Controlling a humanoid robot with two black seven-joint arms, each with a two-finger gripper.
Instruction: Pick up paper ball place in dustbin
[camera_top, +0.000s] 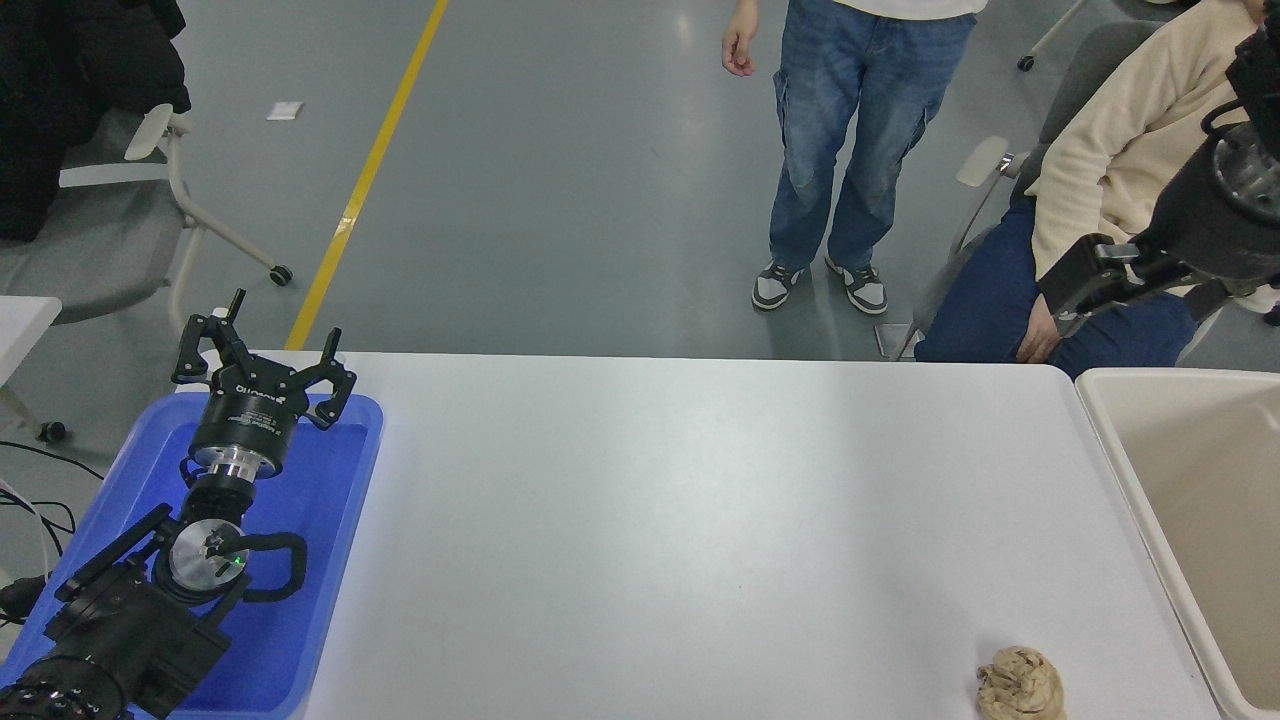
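Observation:
The tan crumpled paper ball (1020, 683) lies on the white table (700, 520) near its front right corner. The beige dustbin (1122, 462) with its cream rim stands just right of the table, and its inside looks bare. My right gripper (1078, 287) hangs high at the right edge, beyond the table's far edge, above the dustbin's far end and far from the ball. My left gripper (262, 362) is parked open and empty over the far end of the blue tray.
A shallow blue tray (330, 560) sits at the table's left under the left arm. A person in jeans (850, 150) stands beyond the far edge. Another person in a cream sweater (1120, 160) sits at the far right, behind my right arm.

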